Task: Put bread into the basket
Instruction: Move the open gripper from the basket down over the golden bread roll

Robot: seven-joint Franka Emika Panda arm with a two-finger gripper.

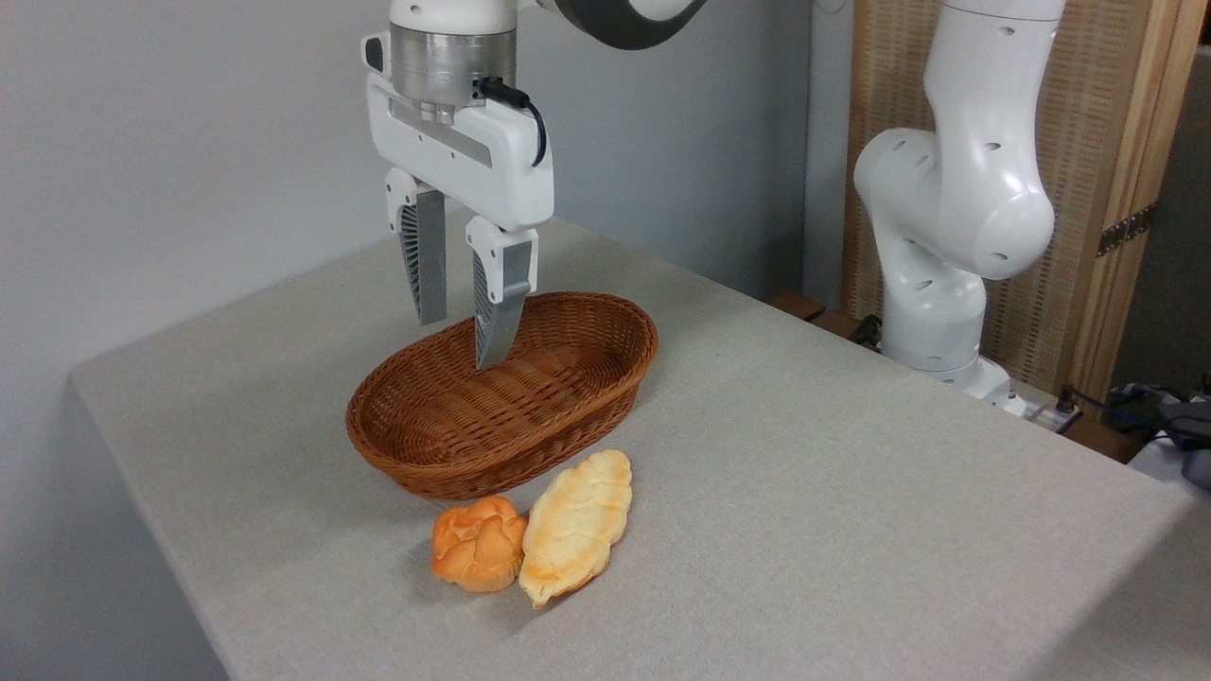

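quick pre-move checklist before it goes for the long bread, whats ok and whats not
1. Gripper open and empty: ok.
2. Gripper over the bread: not ok, it hangs above the basket.
3. Bread unobstructed from above: ok.
4. Space around the bread for the fingers: not ok on the left, the orange bun lies against it.
5. Basket empty, ready to receive: ok.
6. Bread's firmness under a squeeze: cannot tell.

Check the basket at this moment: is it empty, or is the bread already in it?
Empty. The basket shows only bare weave inside; the bread lies on the table in front of it, beside the bun.
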